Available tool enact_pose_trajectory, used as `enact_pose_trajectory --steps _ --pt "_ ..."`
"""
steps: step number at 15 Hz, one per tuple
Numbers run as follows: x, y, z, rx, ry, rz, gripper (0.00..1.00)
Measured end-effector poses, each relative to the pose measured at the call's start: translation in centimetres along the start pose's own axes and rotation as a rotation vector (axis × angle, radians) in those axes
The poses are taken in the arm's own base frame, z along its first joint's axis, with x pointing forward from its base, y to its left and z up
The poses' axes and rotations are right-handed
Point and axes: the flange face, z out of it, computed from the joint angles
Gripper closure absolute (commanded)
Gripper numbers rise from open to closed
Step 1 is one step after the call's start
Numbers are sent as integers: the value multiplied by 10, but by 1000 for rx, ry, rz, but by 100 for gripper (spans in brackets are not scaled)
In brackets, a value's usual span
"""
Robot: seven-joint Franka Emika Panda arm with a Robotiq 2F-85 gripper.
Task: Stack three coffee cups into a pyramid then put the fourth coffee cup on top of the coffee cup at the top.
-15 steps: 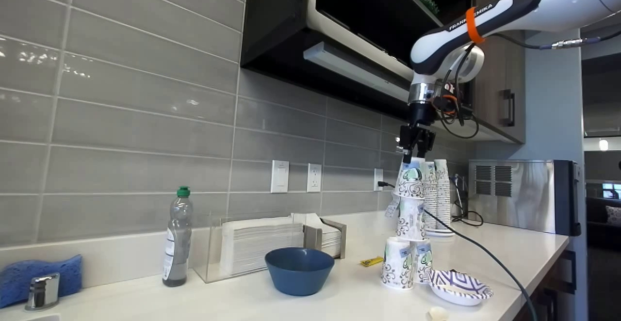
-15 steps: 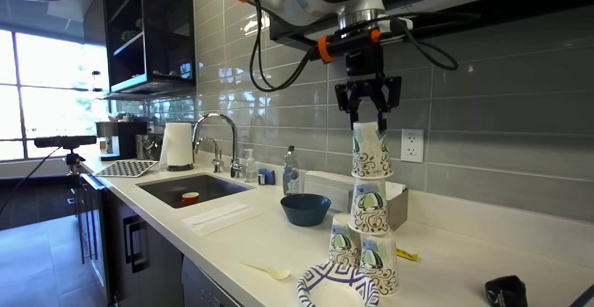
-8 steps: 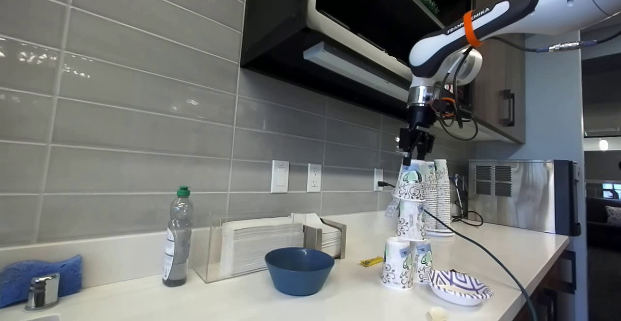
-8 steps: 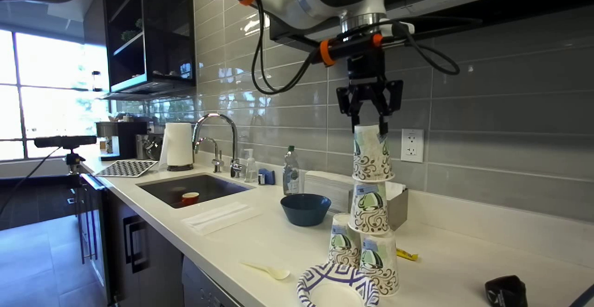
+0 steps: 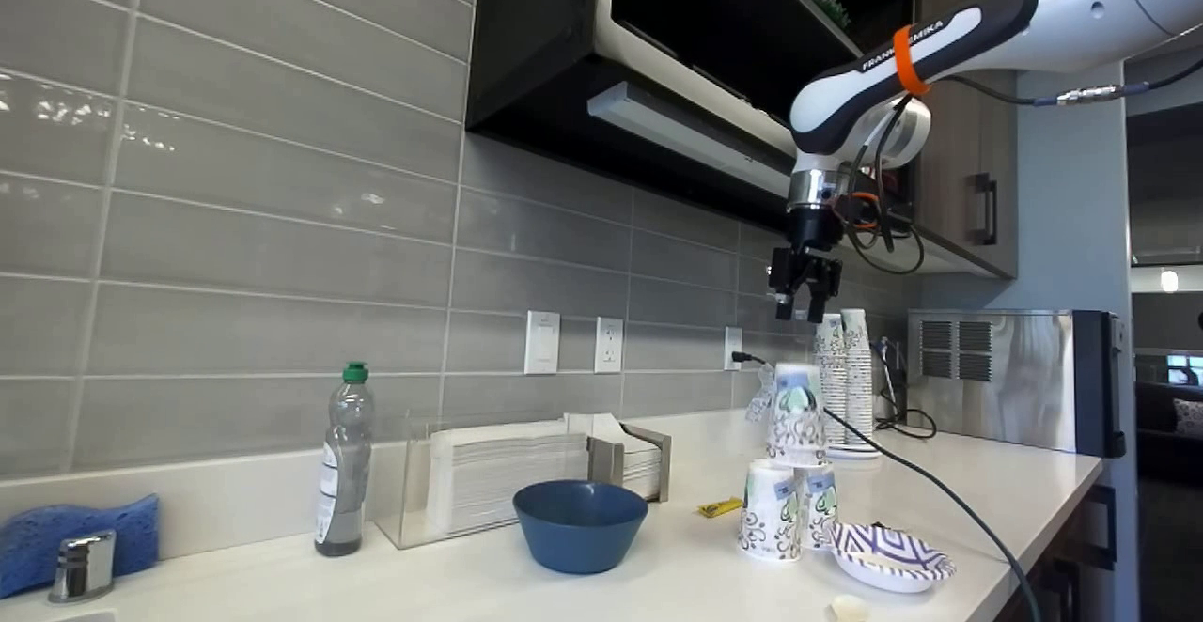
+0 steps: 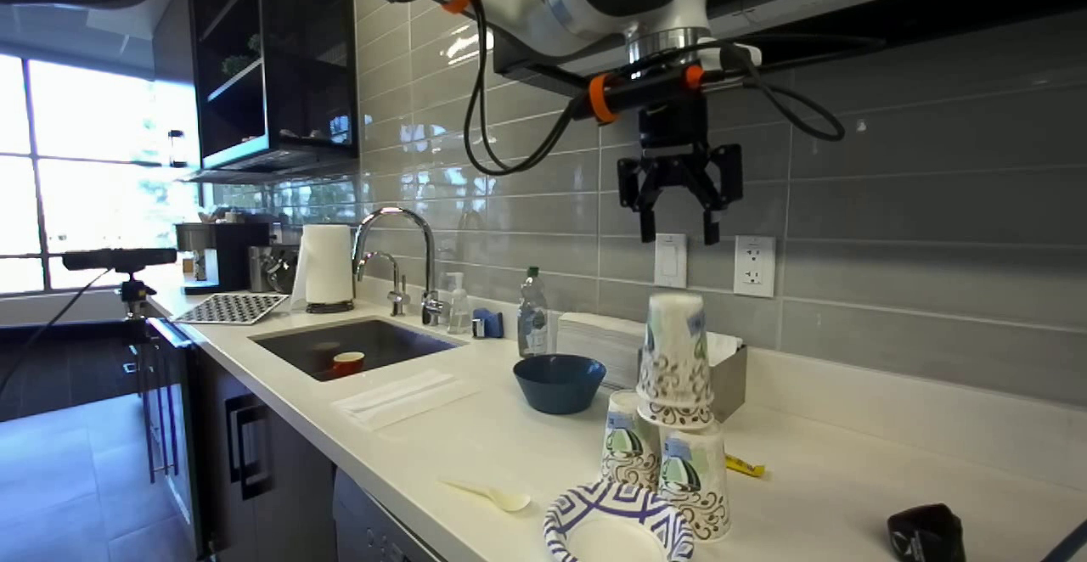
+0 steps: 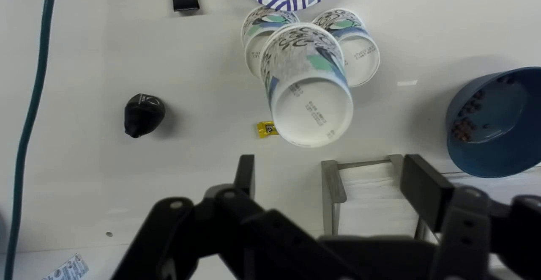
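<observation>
Two upside-down coffee cups stand side by side on the counter, a left one and a right one. Across them rests the coffee cup at the top, mostly hidden, with just its lower band and rim showing. Sleeved down over it, also upside down and slightly blurred, is the fourth coffee cup. My gripper hangs a short way above this stack, jaws apart with nothing between them. In the wrist view the fourth cup's white base lies beyond the fingertips of the open gripper.
A patterned paper plate lies close against the lower cups. A dark-blue bowl and a napkin holder stand nearby. Tall stacks of cups rise behind, and a cable crosses the counter. A yellow packet lies beside the stack.
The fingers have parted and let go of the fourth cup. It has dropped from above the top cup to sit over it. The arm has sunk only slightly.
</observation>
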Motion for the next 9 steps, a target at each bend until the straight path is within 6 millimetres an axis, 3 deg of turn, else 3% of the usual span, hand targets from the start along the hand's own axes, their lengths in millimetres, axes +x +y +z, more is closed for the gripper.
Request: enact_pose_trajectory --steps 9 --pt "1 0 -11 -1 21 1 0"
